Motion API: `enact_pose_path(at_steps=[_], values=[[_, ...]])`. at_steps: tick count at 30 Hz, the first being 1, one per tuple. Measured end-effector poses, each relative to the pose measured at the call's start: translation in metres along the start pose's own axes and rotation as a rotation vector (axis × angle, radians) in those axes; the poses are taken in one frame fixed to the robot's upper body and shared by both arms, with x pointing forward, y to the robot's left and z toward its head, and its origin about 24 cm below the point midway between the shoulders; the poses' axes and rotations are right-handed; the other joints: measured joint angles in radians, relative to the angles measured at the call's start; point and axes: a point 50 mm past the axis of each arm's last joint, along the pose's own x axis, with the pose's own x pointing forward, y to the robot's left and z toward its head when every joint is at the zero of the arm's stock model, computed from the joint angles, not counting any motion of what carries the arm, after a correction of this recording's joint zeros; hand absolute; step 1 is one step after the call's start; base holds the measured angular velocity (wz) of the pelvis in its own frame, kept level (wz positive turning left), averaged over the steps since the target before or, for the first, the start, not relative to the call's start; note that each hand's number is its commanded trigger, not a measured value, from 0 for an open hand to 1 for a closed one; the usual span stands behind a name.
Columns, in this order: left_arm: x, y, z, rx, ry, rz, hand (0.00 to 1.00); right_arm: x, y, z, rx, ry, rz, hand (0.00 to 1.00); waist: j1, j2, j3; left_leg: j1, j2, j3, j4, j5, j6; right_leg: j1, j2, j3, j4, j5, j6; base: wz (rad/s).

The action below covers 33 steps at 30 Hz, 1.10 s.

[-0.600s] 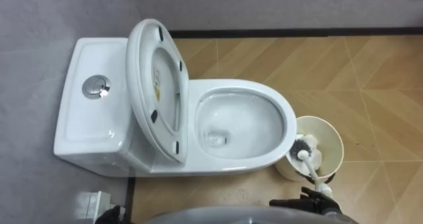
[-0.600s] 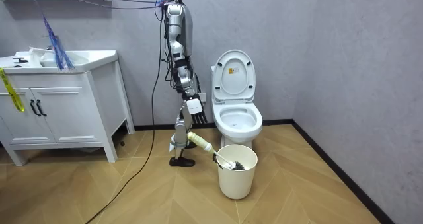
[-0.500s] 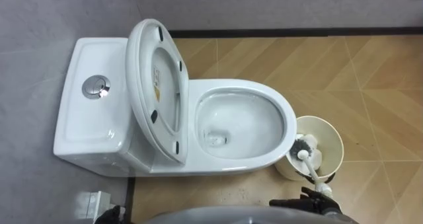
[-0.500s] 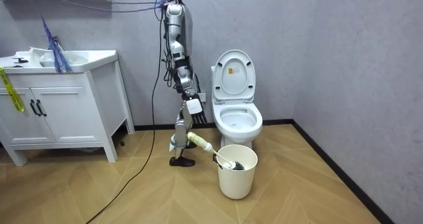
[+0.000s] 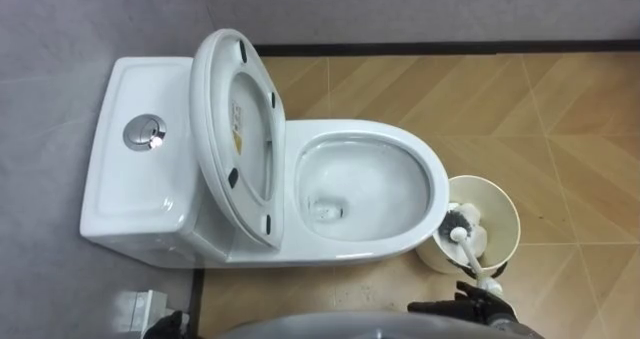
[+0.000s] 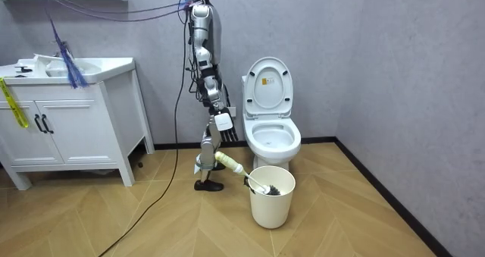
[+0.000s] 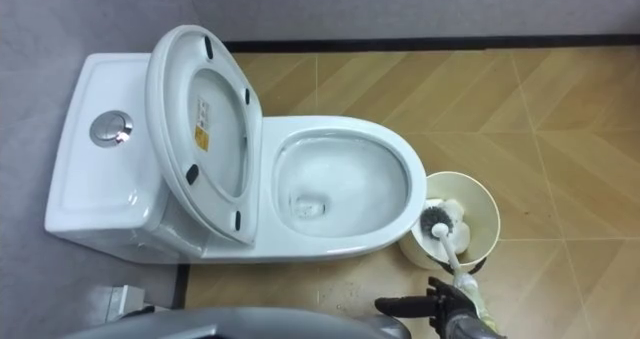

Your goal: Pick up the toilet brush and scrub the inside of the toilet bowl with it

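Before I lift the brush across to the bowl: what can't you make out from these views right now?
Right hand: cut off by the eye views' lower edge, tiny in the room view.
Left hand: a sliver at the left eye view's lower edge.
Bucket: its bottom is hidden by the brush head and its own wall.
Toilet bowl: under-rim hidden from above.

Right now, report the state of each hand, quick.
Left hand: cannot be told.
Right hand: open above the white long-handled toilet brush, with its bristle head in the cream round bucket.
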Motion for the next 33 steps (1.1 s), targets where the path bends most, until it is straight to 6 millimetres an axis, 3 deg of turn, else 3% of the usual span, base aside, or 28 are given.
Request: enact_pose_path(at_steps=[16, 27, 33], values=[[0.0, -0.003, 0.008, -0.001, -0.073, -0.01, 0.0, 0.0, 0.002, 0.01, -0.115, -0.064, -0.122, 0.0, 0.009, 0.009, -0.001, -0.001, 0.0, 0.0, 0.001, 0.0, 0.0, -0.012, 0.0, -0.005, 0.004, 0.0, 0.0, 0.0], [0.0, -0.001, 0.004, -0.073, -0.07, -0.01, 0.0, -0.001, -0.006, 0.035, -0.165, -0.169, -0.304, 0.0, 0.012, 0.004, -0.0013, -0.012, 0.001, 0.002, 0.003, 0.0, 0.0, -0.025, 0.0, -0.008, 0.016, 0.0, 0.0, 0.0], [0.001, 0.002, 0.018, -0.066, -0.106, -0.004, 0.0, -0.002, -0.014, 0.04, -0.164, -0.185, -0.394, 0.0, 0.009, -0.001, -0.0014, -0.075, -0.002, -0.006, 0.035, 0.0, 0.0, -0.066, -0.002, -0.029, 0.019, 0.001, -0.001, 0.08]])
